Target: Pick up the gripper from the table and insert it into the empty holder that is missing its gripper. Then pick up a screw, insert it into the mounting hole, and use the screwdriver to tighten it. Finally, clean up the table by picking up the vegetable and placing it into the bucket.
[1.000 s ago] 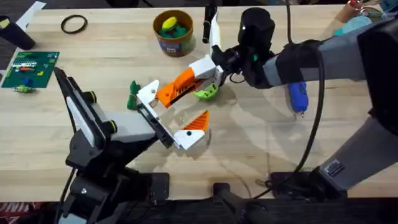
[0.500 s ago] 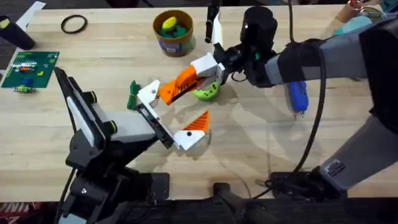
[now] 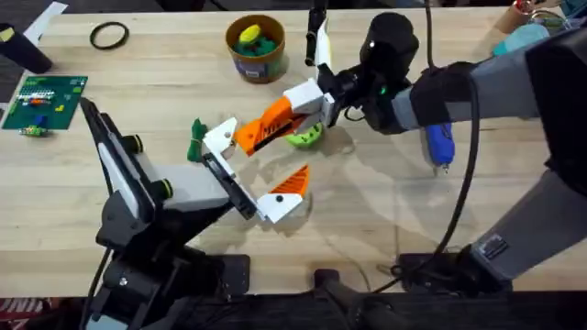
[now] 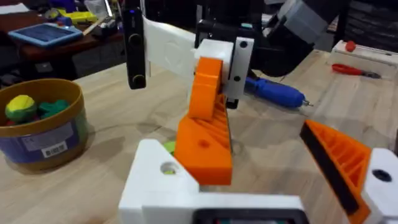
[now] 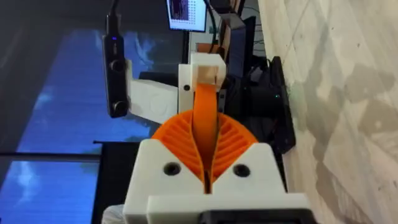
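My right gripper [image 3: 316, 96] is shut on the gripper [image 3: 271, 124], a long orange wedge with ribs, and holds it tilted above the table. The wedge's wide ribbed end [image 4: 205, 146] rests against the holder [image 3: 218, 136], the bare white bracket of my left gripper [image 3: 257, 158]. The left gripper is open, and its other bracket carries a small orange triangle [image 3: 292, 179]. A lime-green dish [image 3: 307, 137] lies on the table under the wedge. The blue-handled screwdriver [image 3: 438, 142] lies to the right. The bucket [image 3: 256, 46] stands at the back with yellow and green pieces inside.
A dark green vegetable [image 3: 195, 139] lies just left of the holder. At the far left sit a green tray [image 3: 46, 99] of small parts and a black ring [image 3: 108, 35]. The right arm's cables hang over the table's right side.
My right arm has shifted slightly to the right, taking the orange wedge with it. The left arm has not moved.
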Robot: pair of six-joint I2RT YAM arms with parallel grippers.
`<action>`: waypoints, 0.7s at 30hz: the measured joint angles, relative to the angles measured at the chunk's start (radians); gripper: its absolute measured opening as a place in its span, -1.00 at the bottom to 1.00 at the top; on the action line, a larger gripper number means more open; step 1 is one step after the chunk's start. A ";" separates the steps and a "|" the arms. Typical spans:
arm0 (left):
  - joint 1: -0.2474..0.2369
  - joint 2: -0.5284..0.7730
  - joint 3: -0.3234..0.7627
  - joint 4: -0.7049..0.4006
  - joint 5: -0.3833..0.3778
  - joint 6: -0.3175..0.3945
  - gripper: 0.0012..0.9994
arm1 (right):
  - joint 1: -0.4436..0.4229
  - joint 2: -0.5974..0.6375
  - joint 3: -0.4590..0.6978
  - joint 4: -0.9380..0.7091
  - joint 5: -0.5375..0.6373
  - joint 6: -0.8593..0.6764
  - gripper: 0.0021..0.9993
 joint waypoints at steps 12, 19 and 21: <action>0.000 0.000 0.000 -0.009 0.003 -0.013 0.97 | 0.003 0.000 -0.021 0.009 0.005 0.031 -0.98; 0.000 0.000 0.000 -0.009 -0.002 -0.016 0.97 | 0.008 0.000 -0.021 0.009 0.020 0.031 -0.98; 0.000 0.000 0.000 -0.009 -0.005 -0.016 0.97 | 0.009 0.000 -0.021 0.009 0.022 0.031 -0.98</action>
